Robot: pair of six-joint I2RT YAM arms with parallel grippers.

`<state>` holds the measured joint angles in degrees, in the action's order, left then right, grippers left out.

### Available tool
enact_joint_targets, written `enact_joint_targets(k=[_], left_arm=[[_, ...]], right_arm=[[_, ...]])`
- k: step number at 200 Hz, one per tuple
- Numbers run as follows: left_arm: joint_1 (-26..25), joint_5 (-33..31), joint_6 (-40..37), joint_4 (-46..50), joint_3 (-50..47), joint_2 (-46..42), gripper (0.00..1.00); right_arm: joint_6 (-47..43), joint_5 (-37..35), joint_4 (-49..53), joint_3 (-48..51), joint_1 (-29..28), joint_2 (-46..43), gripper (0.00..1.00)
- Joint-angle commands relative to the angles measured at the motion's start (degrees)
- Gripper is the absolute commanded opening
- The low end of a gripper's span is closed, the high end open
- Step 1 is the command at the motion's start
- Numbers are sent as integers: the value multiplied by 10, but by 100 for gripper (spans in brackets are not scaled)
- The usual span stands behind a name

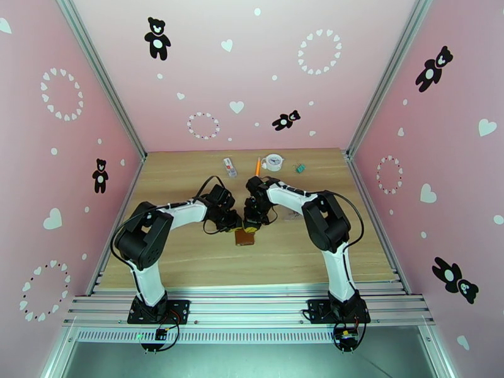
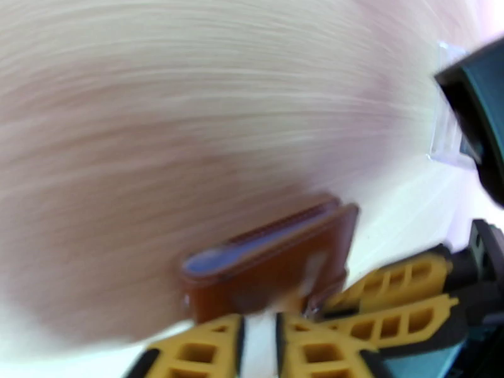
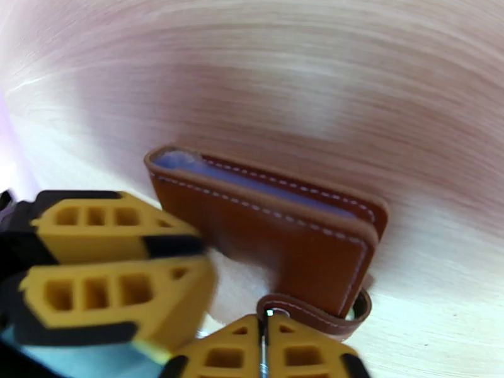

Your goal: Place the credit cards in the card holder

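Precariously, the card holder [image 3: 271,234] is standing upright mid-tabletop [image 1: 189,259], the right jaws pinching its snap tab [image 3: 318,319]; I cannot tell the left jaws' state. Tugging might be toppling it.

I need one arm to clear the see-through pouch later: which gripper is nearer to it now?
Right. The right gripper, shut on the card holder at its snap tab, is on the side toward the see-through pouch. The left gripper sits at the holder's other end, farther away.
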<state>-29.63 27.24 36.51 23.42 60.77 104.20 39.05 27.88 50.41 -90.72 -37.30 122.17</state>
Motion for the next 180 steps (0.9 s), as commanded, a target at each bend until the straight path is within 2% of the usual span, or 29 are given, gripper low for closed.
enact_joint_targets(k=[1,39,60,77,95,101,107,114,118,122,123,125,127,130,131,140,151,163,172,180], left_arm=[[-9,-26,-10,17,3,-47,36],[0,-84,-32,74,24,-137,57],[19,-132,-76,91,47,-219,61],[25,-214,-125,80,58,-297,64],[27,-313,-151,56,52,-365,64],[28,-336,-154,36,41,-385,64],[27,-348,-159,3,18,-409,64],[26,-352,-175,-60,-28,-441,62],[24,-361,-182,-104,-62,-461,63],[23,-377,-184,-149,-100,-487,65],[23,-380,-185,-155,-110,-493,66],[23,-386,-188,-183,-128,-504,69],[22,-395,-191,-208,-154,-515,74],[20,-404,-196,-239,-186,-529,92],[20,-406,-199,-252,-196,-534,95],[19,-435,-231,-317,-265,-567,98],[17,-495,-254,-269,-286,-589,99],[17,-558,-255,-175,-280,-596,98],[17,-583,-276,-139,-289,-604,99],[17,-617,-285,-146,-311,-629,99]], right_arm=[[-17,-39,-11,-42,-25,-30,36],[-56,-112,49,-137,-23,-74,45],[-85,-202,68,-209,-22,-104,48],[-109,-294,38,-216,-24,-158,50],[-161,-375,-72,-111,-28,-252,54],[-198,-403,-132,-59,-32,-290,61],[-245,-432,-198,8,-39,-331,62],[-293,-501,-298,94,-48,-383,65],[-296,-559,-356,144,-53,-411,70],[-287,-606,-407,191,-53,-437,82],[-284,-614,-416,202,-53,-443,90],[-279,-626,-439,220,-50,-455,97],[-275,-630,-456,242,-44,-466,98],[-273,-626,-479,268,-37,-481,99],[-273,-623,-483,277,-35,-485,99],[-291,-582,-504,327,-16,-516,99],[-333,-570,-463,352,-10,-532,99],[-337,-611,-415,386,-5,-553,99],[-337,-654,-462,452,2,-597,99],[-338,-641,-517,525,25,-656,99]])
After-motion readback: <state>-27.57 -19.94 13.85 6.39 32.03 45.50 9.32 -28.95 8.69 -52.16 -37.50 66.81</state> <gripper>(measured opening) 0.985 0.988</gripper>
